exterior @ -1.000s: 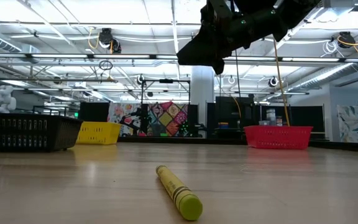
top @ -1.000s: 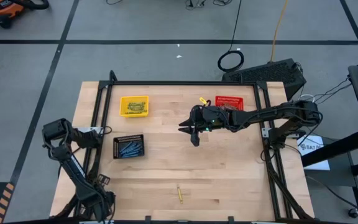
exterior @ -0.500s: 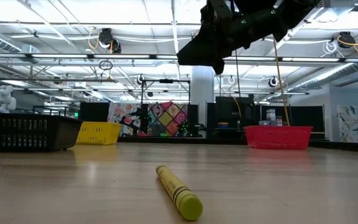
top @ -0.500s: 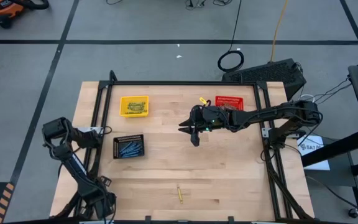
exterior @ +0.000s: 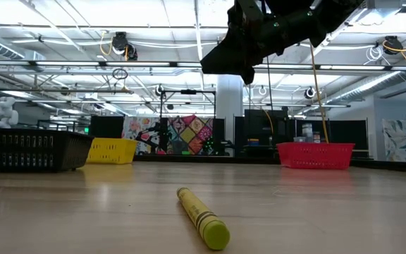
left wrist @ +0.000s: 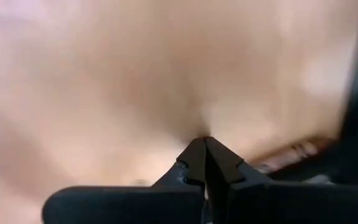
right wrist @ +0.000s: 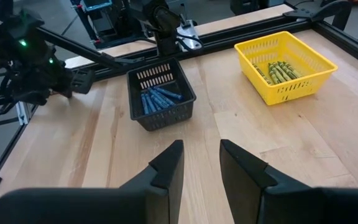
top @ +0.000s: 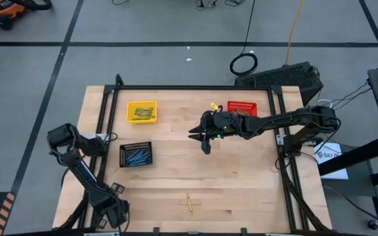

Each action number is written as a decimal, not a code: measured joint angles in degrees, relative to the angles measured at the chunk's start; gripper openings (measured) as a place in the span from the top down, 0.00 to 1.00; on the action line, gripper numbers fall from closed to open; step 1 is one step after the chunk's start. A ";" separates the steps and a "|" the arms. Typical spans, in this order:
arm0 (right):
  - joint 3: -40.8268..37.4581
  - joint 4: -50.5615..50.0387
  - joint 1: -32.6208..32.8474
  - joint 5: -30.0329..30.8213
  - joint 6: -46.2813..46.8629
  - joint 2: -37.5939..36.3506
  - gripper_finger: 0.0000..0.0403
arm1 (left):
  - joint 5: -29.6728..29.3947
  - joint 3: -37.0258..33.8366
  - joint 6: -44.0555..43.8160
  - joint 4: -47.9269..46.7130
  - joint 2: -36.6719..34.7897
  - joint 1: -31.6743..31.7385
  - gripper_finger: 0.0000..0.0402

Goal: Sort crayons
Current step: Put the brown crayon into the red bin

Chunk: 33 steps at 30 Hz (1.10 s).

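Crayons mostly binned by colour; one yellow crayon [top: 189,204] lay loose near the table's front edge. Right gripper [top: 205,145] hovered mid-table, fingers released, empty. Left gripper [left wrist: 205,149] clenched, empty, moving near-left.

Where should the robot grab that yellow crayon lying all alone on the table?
Probably around the middle of the yellow crayon, coming straight down from above. It lies flat on the bare wooden table with nothing beside it, so a tool can straddle it across its thin width, fingers on either long side. The open right tool hangs above mid-table; the shut left tool is at the table's near-left edge.
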 joint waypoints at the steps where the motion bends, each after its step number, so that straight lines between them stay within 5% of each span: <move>1: 0.00 -0.02 0.00 -0.02 -0.03 0.00 0.77 | -1.40 0.75 0.01 -1.75 0.02 0.37 1.00; 9: 0.00 -0.02 0.00 -0.02 -0.35 0.00 0.77 | -2.26 7.93 -0.60 -8.93 0.11 0.15 1.00; 21: 0.00 -0.23 0.00 0.00 -1.42 0.00 0.77 | 5.11 8.05 -22.30 -7.79 0.09 -1.88 1.00; 33: 0.00 -0.45 0.01 0.00 -0.03 0.00 0.77 | 5.49 8.05 -17.41 -7.61 0.02 -2.66 1.00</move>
